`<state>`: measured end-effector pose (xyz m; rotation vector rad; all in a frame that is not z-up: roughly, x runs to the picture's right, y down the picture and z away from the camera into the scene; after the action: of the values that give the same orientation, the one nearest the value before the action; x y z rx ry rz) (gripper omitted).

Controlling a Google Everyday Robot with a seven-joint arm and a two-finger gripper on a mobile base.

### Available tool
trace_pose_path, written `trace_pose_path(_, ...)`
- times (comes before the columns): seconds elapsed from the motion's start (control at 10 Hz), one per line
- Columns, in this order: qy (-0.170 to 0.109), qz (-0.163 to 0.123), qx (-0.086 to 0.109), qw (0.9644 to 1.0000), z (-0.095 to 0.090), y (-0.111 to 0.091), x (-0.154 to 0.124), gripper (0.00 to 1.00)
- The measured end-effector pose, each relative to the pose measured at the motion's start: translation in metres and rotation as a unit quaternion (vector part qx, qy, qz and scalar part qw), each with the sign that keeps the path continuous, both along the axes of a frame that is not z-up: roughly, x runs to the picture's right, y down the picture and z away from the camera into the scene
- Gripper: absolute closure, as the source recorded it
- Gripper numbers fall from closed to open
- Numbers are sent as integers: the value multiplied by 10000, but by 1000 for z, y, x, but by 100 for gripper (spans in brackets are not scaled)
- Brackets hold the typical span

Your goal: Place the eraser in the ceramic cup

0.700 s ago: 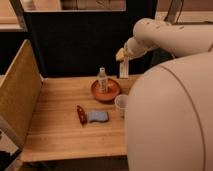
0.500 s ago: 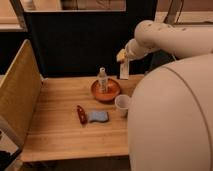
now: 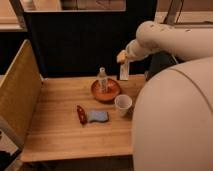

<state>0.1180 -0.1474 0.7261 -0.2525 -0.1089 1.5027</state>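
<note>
My gripper (image 3: pixel 122 58) is above the far right part of the wooden table, behind the cup. It is shut on the eraser (image 3: pixel 124 71), a slim white block that hangs upright below the fingers, its lower end just over the table's back edge. The ceramic cup (image 3: pixel 123 105), small, white and tapered, stands upright on the table in front of the eraser and nearer to me. The eraser is apart from the cup, higher and farther back.
An orange-red bowl (image 3: pixel 111 92) with a clear bottle (image 3: pixel 102 79) standing in it sits left of the cup. A blue pad (image 3: pixel 98 116) and a small red object (image 3: pixel 81 114) lie further left. A wooden panel (image 3: pixel 19 90) borders the table's left side. My pale arm (image 3: pixel 175 115) fills the right.
</note>
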Motion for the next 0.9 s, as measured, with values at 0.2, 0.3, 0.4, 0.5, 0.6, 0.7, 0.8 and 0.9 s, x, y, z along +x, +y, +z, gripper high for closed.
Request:
trace_pose_path(0.2,39,-118,-138,9998,10,16,-5,100)
trace_pose_path(0.3,56,-97,-250,9996,14,28,-4,100)
trace_pose_path(0.4,69,2,-380,9993,19,44,-1,100)
trace_pose_path(0.5,62,58,-444,9990,23,52,0,100)
trace_pose_path(0.6,29,142,-512,9986,27,61,-3,100)
trace_pose_path(0.7,-21,306,-573,9979,32,71,-3,100)
trace_pose_path(0.8,-116,477,-649,9967,36,83,-6,100)
trace_pose_path(0.9,-214,575,-712,9956,39,93,-11,100)
